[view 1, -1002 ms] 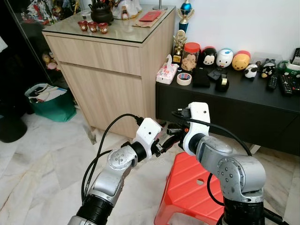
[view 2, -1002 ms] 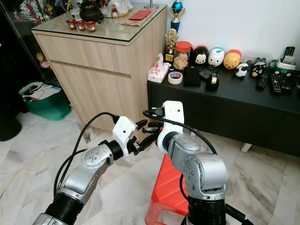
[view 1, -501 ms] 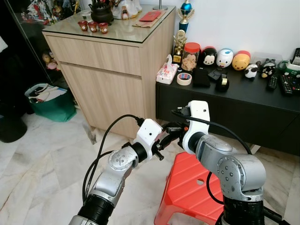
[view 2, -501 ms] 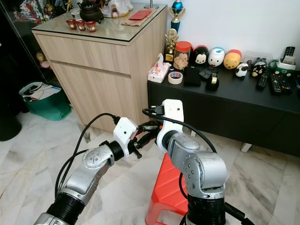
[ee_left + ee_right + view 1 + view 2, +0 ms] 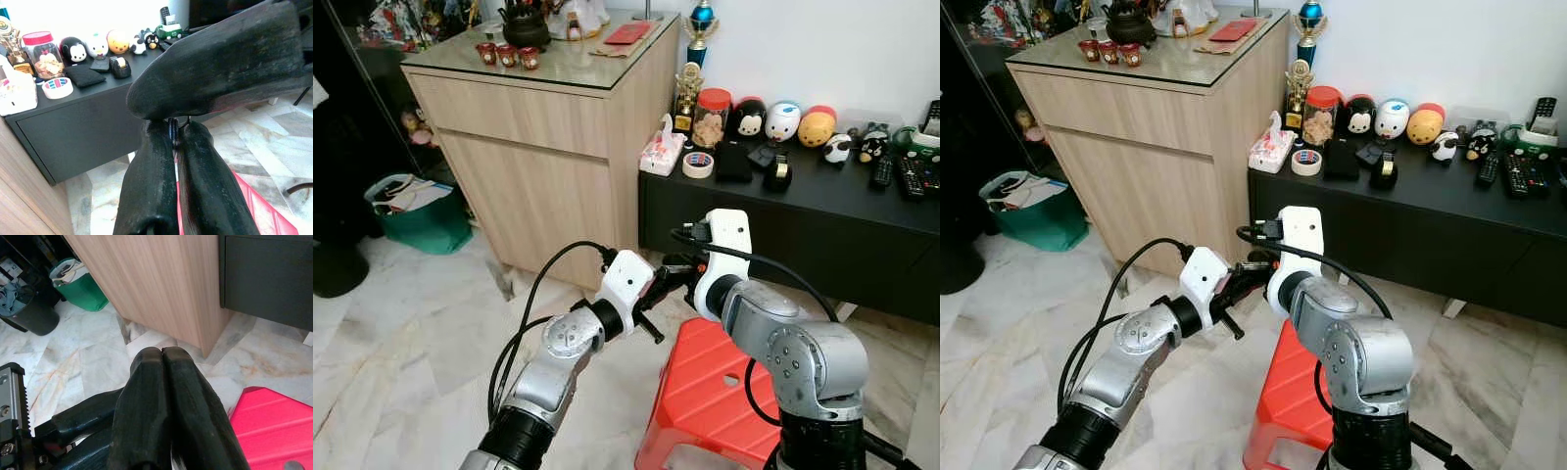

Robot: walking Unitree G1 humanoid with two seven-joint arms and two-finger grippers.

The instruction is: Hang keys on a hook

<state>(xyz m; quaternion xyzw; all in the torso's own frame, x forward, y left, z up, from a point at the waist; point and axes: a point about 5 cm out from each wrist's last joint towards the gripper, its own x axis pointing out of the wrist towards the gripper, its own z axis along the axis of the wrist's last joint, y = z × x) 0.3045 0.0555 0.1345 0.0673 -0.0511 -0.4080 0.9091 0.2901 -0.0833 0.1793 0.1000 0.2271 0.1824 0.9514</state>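
We note, left to right. Green bag [image 5: 411, 211] on the marble floor [image 5: 401, 333], with bare floor between it and our arms. Wooden cabinet [image 5: 543, 147] abutting the black console [image 5: 803, 225]. Left gripper [image 5: 658, 294]: arm raised and bent inward, fingers [image 5: 151, 186] pressed together on a key ring [image 5: 173, 132] at their tips. Right gripper [image 5: 163, 355]: forearm folded across, fingers closed tip to tip, meeting the left gripper above the red stool [image 5: 710, 392]. We cannot tell whether it grips the ring. Stool stands just before the console.
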